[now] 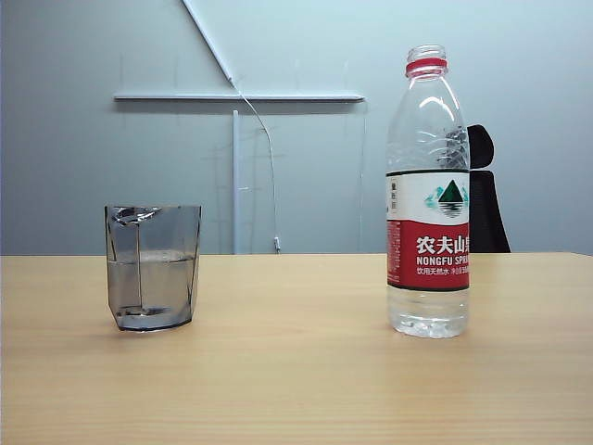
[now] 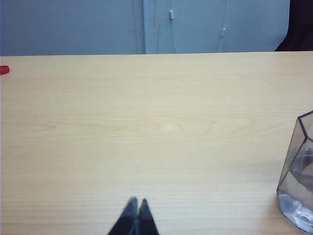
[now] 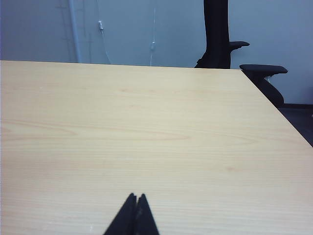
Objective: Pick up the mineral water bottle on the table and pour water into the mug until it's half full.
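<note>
At the left of the exterior view the mug (image 1: 153, 268) stands on the table (image 1: 296, 380), with water (image 1: 152, 278) in it up to about the middle of its height. Right of centre, well apart from the mug, the bottle (image 1: 428, 195) stands upright with its cap off and only a little water visible at its base. Neither arm appears in that view. In the left wrist view the left gripper (image 2: 136, 201) hangs low over bare wood at the lower middle of the frame, its fingertips pressed together and holding nothing; the mug (image 2: 298, 176) shows at the lower right edge. A small red thing (image 2: 4, 70), perhaps the cap, lies at the far left edge. In the right wrist view the right gripper (image 3: 136, 197) likewise sits closed and empty at the lower middle, with a dark chair (image 3: 230, 46) at the upper right. I judge the pour looks done already, or else not begun; if begun anew, the next move calls for opening the right gripper and reaching for the bottle's body.
</note>
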`<state>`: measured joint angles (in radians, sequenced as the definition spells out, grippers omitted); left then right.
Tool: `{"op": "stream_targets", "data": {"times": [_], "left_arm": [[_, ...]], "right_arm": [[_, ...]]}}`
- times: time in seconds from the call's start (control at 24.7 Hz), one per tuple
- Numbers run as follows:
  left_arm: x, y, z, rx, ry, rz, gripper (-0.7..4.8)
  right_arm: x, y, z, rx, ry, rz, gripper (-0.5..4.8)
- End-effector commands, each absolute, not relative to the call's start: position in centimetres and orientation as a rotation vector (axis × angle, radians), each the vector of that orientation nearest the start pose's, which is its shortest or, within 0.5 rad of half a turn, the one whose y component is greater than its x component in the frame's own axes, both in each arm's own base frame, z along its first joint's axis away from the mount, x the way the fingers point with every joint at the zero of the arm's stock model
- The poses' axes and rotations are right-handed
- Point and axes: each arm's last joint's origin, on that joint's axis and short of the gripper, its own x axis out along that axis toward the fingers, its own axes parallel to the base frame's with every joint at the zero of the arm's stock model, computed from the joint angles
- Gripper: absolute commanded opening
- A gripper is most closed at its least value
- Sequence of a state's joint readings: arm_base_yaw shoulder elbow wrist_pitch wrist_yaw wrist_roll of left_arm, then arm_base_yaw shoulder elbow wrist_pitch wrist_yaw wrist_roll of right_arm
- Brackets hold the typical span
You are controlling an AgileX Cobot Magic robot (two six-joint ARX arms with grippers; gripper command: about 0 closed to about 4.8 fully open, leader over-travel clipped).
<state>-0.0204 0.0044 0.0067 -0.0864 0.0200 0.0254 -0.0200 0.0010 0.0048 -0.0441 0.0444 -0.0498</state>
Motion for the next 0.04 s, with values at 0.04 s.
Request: {"op": "stream_targets", "data": {"times": [0.04], "left_arm": [[9.72,-0.26,15.90,0.022,0.070,-0.043,-0.02]], "right_arm": [[9.75,-0.31,16.10,-0.053,0.029,-0.064,-0.08]]}}
